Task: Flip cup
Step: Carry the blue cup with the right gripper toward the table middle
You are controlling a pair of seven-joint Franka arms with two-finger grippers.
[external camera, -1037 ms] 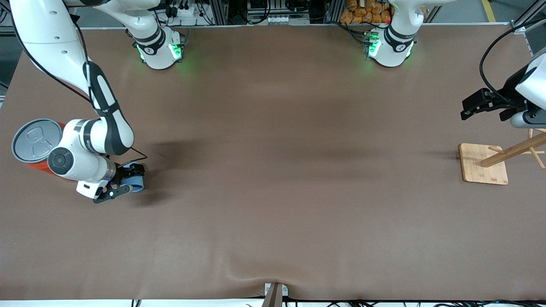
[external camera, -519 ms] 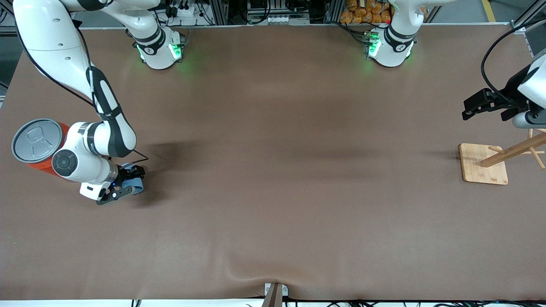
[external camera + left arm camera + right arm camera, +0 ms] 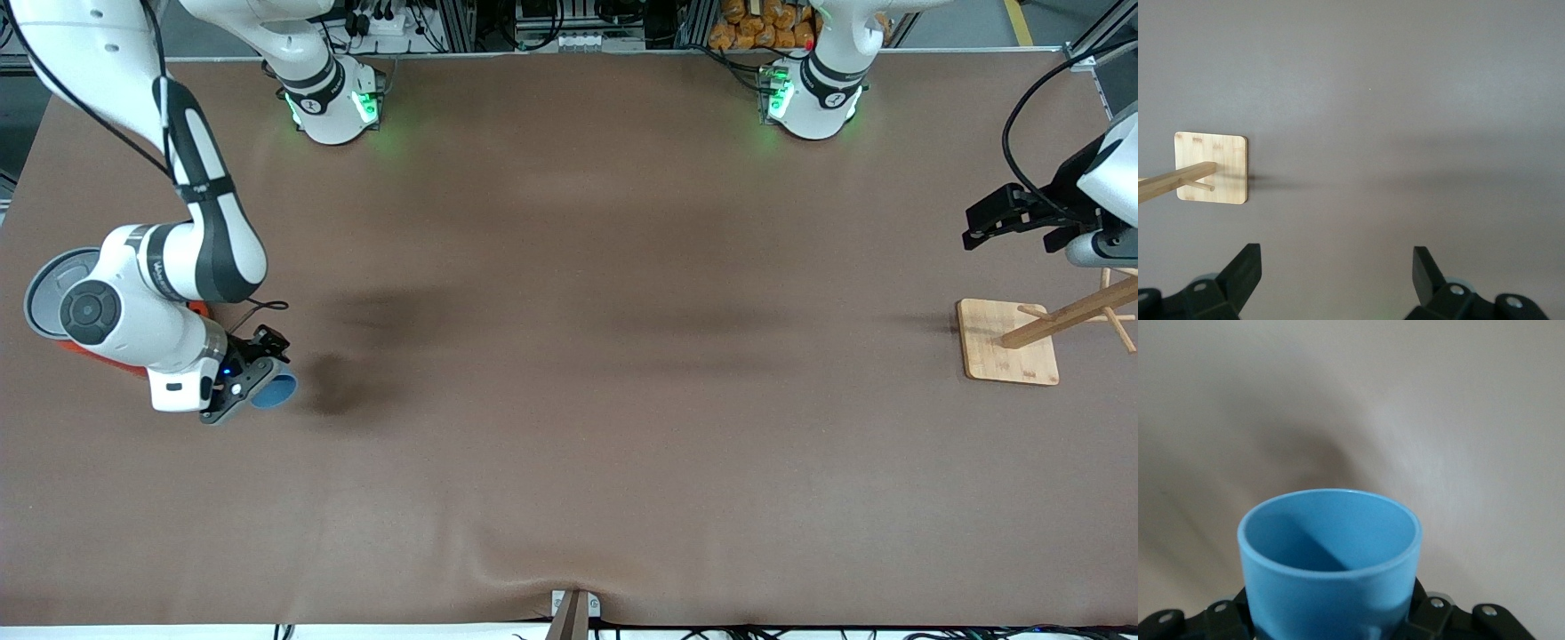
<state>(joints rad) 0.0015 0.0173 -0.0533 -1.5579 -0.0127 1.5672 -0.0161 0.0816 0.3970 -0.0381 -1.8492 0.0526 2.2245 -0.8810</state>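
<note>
My right gripper (image 3: pixel 258 378) is shut on the light-blue cup (image 3: pixel 273 389) at the right arm's end of the table, holding it tilted with its open mouth turned sideways, well above the brown table. In the right wrist view the cup (image 3: pixel 1330 560) fills the space between the fingers, its darker blue inside showing. My left gripper (image 3: pixel 978 229) is open and empty, held in the air at the left arm's end of the table. In the left wrist view its fingers (image 3: pixel 1245 270) stand wide apart over bare table.
A large orange can (image 3: pixel 53 289) with a grey lid stands beside the right arm's wrist, partly hidden by it. A wooden rack on a square base (image 3: pixel 987 342) stands near the left gripper; it also shows in the left wrist view (image 3: pixel 1211 167).
My right gripper has lifted and turned the cup so that its open mouth now faces sideways. The right wrist has moved in front of the orange can. The left arm has not moved.
</note>
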